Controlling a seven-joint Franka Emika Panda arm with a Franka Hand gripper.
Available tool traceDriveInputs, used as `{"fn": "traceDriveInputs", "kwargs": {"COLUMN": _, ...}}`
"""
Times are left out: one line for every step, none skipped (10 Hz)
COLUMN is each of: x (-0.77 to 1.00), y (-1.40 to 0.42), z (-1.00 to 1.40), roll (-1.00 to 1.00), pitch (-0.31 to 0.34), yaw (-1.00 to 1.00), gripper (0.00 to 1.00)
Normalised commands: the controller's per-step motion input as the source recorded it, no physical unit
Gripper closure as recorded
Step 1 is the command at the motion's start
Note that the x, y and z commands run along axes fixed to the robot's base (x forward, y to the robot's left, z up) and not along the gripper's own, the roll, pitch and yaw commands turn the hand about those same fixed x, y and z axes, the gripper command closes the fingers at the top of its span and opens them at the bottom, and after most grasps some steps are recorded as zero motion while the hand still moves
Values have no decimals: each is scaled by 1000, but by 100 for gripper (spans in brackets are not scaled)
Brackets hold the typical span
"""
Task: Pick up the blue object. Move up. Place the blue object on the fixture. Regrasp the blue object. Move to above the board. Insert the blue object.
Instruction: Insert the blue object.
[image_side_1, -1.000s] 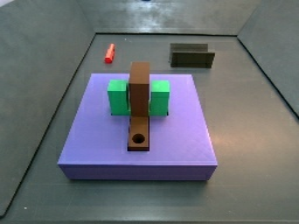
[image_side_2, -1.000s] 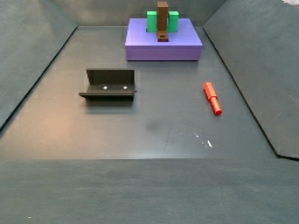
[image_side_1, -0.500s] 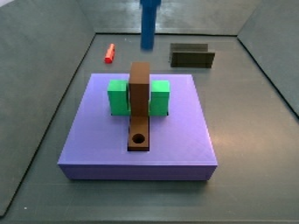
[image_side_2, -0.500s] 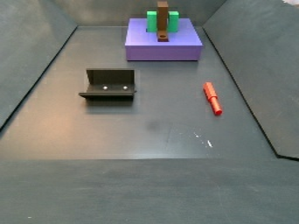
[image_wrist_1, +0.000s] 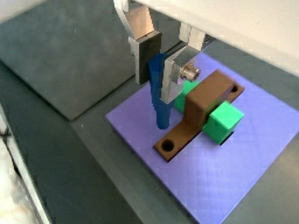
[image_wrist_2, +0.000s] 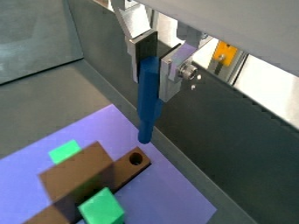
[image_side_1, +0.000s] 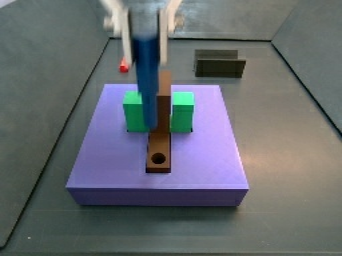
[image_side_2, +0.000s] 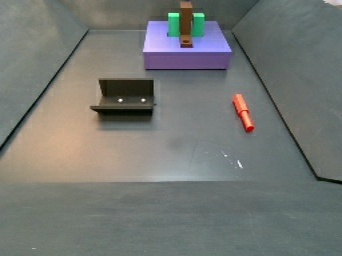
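My gripper (image_wrist_1: 160, 63) is shut on the upper end of the blue object (image_wrist_1: 156, 94), a slim blue peg that hangs straight down between the silver fingers (image_wrist_1: 142, 54). In both wrist views the peg's lower tip hovers over the lavender board (image_wrist_1: 228, 179), close to the round hole (image_wrist_2: 136, 159) in the brown bar (image_wrist_2: 87, 179). In a side view the gripper (image_side_1: 144, 38) and the blue object (image_side_1: 144, 68) hang above the board (image_side_1: 160, 165), beside the brown bar (image_side_1: 160, 115). The dark fixture (image_side_2: 124, 97) stands apart on the floor.
Two green blocks flank the brown bar on the board. A red peg (image_side_2: 243, 112) lies on the grey floor to one side of the fixture (image_side_1: 221, 64). Grey walls enclose the floor.
The gripper has come into a side view with the blue object, moving down and over the board. One second ago neither showed there. Nothing else has moved.
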Motion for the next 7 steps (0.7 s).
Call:
{"fn": "traceDriveInputs", "kwargs": {"x": 0, "y": -269, "z": -583, "roll": 344, "pitch": -34, "yaw": 274, "gripper": 100}}
{"fn": "traceDriveInputs", "kwargs": {"x": 129, "y": -226, "z": -449, "roll": 416, "pitch": 0, "yaw": 200, "gripper": 100}}
{"fn": "traceDriveInputs", "kwargs": {"x": 214, "y": -143, "z": -469, "roll": 404, "pitch": 20, "yaw": 109, "gripper": 100}}
{"fn": "traceDriveInputs", "kwargs": {"x": 246, "y": -71, "z": -389, "roll": 274, "pitch": 110, "yaw": 0, "gripper": 100}}
{"fn": "traceDriveInputs", "kwargs": {"x": 217, "y": 0, "z": -183, "roll": 90, "pitch": 83, "yaw": 0, "gripper": 100}}
{"fn": "traceDriveInputs", "kwargs": {"x": 186, "y": 0, "z": -91, "roll": 60, "pitch": 110, "yaw": -51, "gripper": 100}}
{"fn": "traceDriveInputs", "kwargs": {"x": 71, "y": 0, "z": -54, "roll": 64, "pitch": 113, "yaw": -17, "gripper": 100}}
